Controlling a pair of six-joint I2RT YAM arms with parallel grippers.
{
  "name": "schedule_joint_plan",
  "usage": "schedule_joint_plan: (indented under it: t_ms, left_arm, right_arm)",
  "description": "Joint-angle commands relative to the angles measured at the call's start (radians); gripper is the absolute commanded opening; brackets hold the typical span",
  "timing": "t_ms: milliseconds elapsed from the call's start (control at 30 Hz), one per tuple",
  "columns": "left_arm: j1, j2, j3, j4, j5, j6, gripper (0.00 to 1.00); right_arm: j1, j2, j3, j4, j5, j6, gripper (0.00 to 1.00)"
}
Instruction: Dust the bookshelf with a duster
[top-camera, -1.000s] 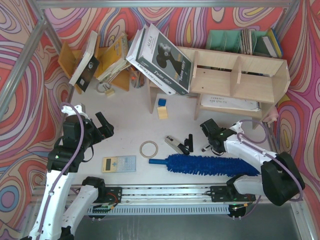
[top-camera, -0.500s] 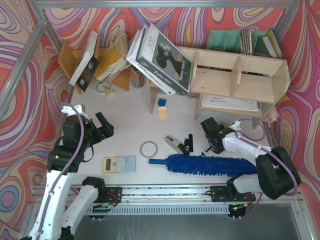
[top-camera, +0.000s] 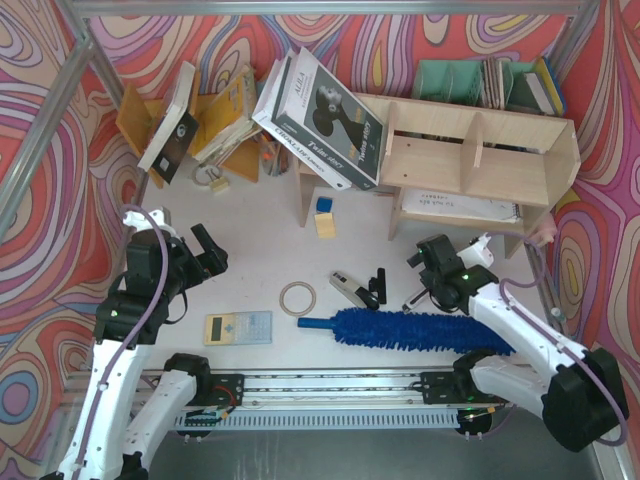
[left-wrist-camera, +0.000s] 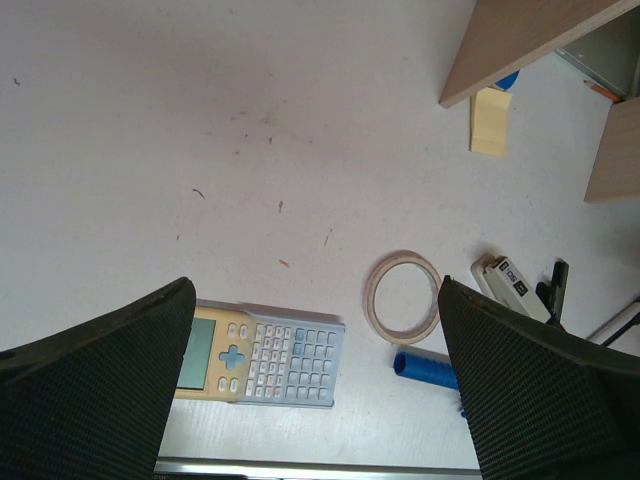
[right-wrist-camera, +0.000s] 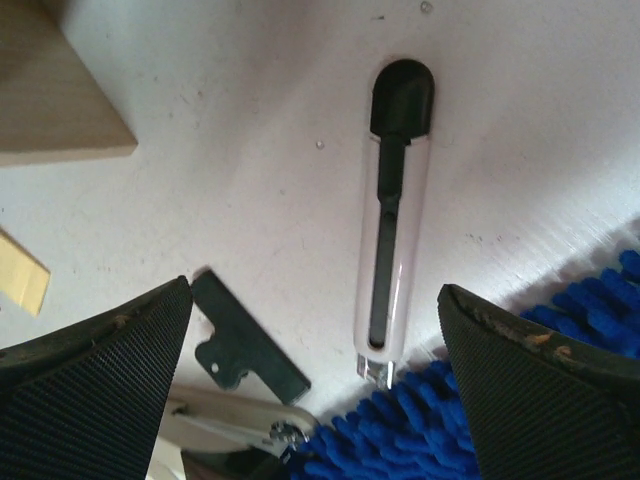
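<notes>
Robotics lab test cell: swirl-printed panels (top-camera: 40, 200) on aluminium framing (top-camera: 300, 8) enclose a white surface (top-camera: 260, 240); two robot arms (top-camera: 120, 320) sit bolted to a rail (top-camera: 330, 385) at 6 o'clock.

My right gripper (right-wrist-camera: 315, 295) has spread its jaws wide and risen a little above the table; its elbow (top-camera: 585, 400) swung to the near right corner.

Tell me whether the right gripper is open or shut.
Open. In its wrist view the right gripper shows fingers wide apart, clamping nothing; the utility knife lies beneath.
</notes>
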Motion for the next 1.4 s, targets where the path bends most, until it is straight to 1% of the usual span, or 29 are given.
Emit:
schedule_joint_plan:
  t_ms: [0,67,133,267,333,500,700,900,1067,1200,1300,1367]
  left_arm:
    - [-0.002,-0.006,-0.011,0.006,-0.013,0.011,0.98]
    - [-0.003,-0.010,-0.011,0.006,-0.016,0.010,0.99]
    - [-0.003,-0.010,-0.010,0.004,-0.016,0.010,0.98]
    - [-0.003,-0.017,-0.012,0.004,-0.016,0.010,0.98]
    - [-0.003,-0.022,-0.013,0.006,-0.014,0.010,0.98]
    - [-0.003,-0.023,-0.013,0.002,-0.008,0.010,0.99]
    - [-0.003,-0.029,-0.013,0.001,-0.006,0.011,0.99]
    - [-0.003,-0.032,-0.013,0.001,-0.006,0.010,0.98]
    - [-0.003,-0.033,-0.012,0.001,-0.006,0.010,0.98]
    - [-0.003,-0.030,-0.013,0.003,-0.005,0.010,0.99]
    - [-0.003,-0.028,-0.012,0.003,-0.007,0.010,0.99]
    - [-0.003,-0.028,-0.012,0.003,-0.007,0.010,0.99]
  right_arm:
    - [0.026,-0.088,0.015,-0.130,-0.058,-0.035,0.99]
    - [0.075,-0.120,0.032,-0.201,-0.051,0.008,0.99]
    - [0.133,-0.125,0.058,-0.302,-0.030,0.083,0.99]
    - [0.249,-0.129,0.074,-0.431,-0.008,0.259,0.99]
    - [0.292,-0.141,0.049,-0.460,-0.020,0.339,0.99]
    - [0.327,-0.163,-0.010,-0.475,-0.080,0.430,0.99]
    - [0.343,-0.176,-0.037,-0.501,-0.107,0.472,0.99]
    - [0.344,-0.157,-0.110,-0.425,-0.165,0.478,0.99]
    - [0.344,-0.111,-0.138,-0.358,-0.161,0.469,0.99]
    - [0.344,-0.072,-0.129,-0.338,-0.124,0.454,0.99]
    - [0.344,-0.064,-0.139,-0.326,-0.095,0.445,0.94]
    - [0.344,-0.063,-0.152,-0.309,-0.083,0.439,0.86]
